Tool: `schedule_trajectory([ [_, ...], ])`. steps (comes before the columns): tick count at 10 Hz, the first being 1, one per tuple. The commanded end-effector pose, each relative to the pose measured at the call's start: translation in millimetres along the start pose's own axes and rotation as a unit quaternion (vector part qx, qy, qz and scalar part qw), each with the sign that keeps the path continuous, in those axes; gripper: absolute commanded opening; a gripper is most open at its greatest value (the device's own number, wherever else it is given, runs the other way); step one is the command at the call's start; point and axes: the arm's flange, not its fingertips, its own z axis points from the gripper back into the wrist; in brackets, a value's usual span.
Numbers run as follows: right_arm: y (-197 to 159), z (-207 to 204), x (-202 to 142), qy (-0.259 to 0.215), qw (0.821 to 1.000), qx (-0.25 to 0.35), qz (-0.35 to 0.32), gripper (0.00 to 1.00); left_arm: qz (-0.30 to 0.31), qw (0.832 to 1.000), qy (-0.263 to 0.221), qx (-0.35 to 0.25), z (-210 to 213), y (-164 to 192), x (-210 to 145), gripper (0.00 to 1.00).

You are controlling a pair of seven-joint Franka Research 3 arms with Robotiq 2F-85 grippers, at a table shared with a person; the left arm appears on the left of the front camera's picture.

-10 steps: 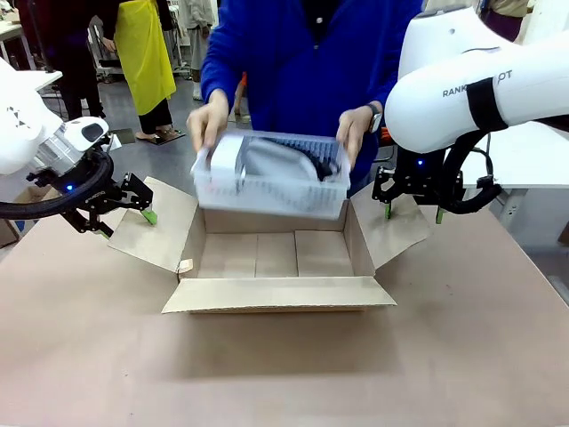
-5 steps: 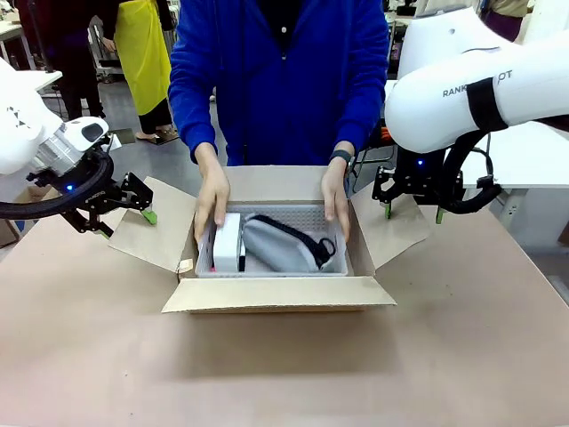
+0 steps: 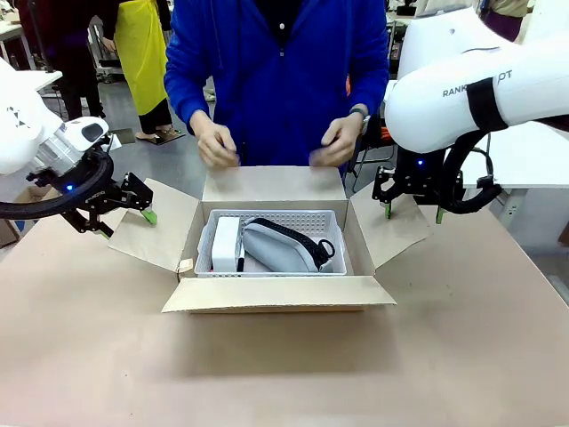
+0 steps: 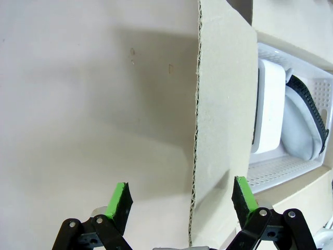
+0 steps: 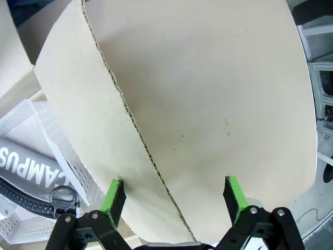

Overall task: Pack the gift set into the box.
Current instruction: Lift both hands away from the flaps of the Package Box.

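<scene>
Both arms reach low to the side flaps of the box on the surface. The left gripper and right gripper are spread wide, each astride a flap edge and clamping nothing. The gift set sits inside the box with slim gaps around it: a white lattice basket holding a grey pouch. The person's hands hover above the far flap.

Table: matte brown top, spans the whole foreground, soft shadows on it. Far side, middle: person in a blue zip-front jacket, standing close to the table's far edge, dark wristwatch on the picture-right wrist. Behind, upper left: second person in a yellow apron over dark trousers, on a grey floor. Right edge: white tabletop of a neighbouring bench, well apart
</scene>
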Motion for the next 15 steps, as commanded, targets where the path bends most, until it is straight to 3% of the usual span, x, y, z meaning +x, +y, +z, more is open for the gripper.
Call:
schedule_trajectory([
  [1, 1, 2, 1, -0.008, 1.000, -0.010, -0.010, 1.00, 0.005, 1.000, -0.001, 0.006, 2, -1, 0, 1.00],
  [3, 0, 0, 0, 0.000, 1.000, 0.000, 0.000, 1.00, 0.000, 1.000, 0.000, 0.000, 0, 0, 0, 1.00],
  [5, -54, 31, 10, 0.020, 0.986, 0.162, 0.017, 1.00, 0.018, 0.985, -0.051, -0.163, 85, 40, -16, 1.00],
  [6, -97, 42, 16, 0.033, 0.969, 0.241, 0.034, 1.00, 0.021, 0.963, -0.031, -0.265, 115, 66, -26, 1.00],
  [7, -130, 44, 18, 0.040, 0.953, 0.297, 0.039, 1.00, 0.034, 0.944, -0.036, -0.326, 127, 87, -33, 1.00],
  [9, -198, 24, 18, 0.045, 0.906, 0.420, 0.003, 1.00, 0.088, 0.895, -0.054, -0.435, 124, 134, -40, 1.00],
  [10, -231, 3, 17, 0.040, 0.866, 0.493, -0.073, 1.00, 0.128, 0.872, -0.056, -0.468, 112, 162, -40, 1.00],
  [11, -248, -14, 21, 0.043, 0.825, 0.508, -0.243, 1.00, 0.176, 0.857, -0.078, -0.479, 100, 179, -37, 1.00],
  [12, -244, -19, 23, 0.031, 0.830, 0.469, -0.299, 1.00, 0.224, 0.873, -0.057, -0.429, 90, 182, -28, 1.00],
  [13, -245, 7, 18, 0.037, 0.875, 0.470, -0.112, 1.00, 0.143, 0.871, -0.072, -0.464, 124, 172, -56, 1.00],
  [15, -245, 7, 18, 0.037, 0.875, 0.470, -0.112, 1.00, 0.143, 0.871, -0.072, -0.464, 124, 172, -56, 1.00],
])
